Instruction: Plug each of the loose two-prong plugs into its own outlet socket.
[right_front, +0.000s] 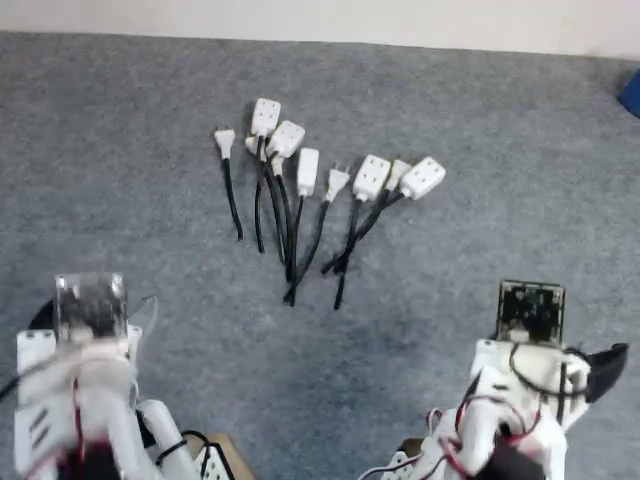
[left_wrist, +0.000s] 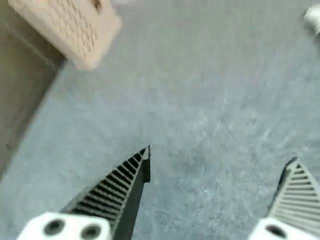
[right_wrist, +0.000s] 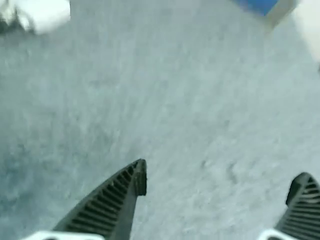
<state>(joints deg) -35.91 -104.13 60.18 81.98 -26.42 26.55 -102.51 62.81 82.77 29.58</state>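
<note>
High cam: fixed, overhead, looks down on grey mat (right_front: 130, 260); cords (right_front: 320, 200) mid-frame, an arm (right_front: 85, 380) in each lower corner. L & R wrist cams: low, close to mat, each sighting out betw. own spread fingers: left gripper (left_wrist: 220, 156), right gripper (right_wrist: 222, 170). All 3 share mat.

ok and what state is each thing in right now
leftmost plug: loose, unplugged
middle plug: loose, unplugged
lone socket beside it: nothing plugged in
rightmost socket: third plug close against it, joined or not unclear
left jaws: open, empty
right jaws: open, empty
</note>
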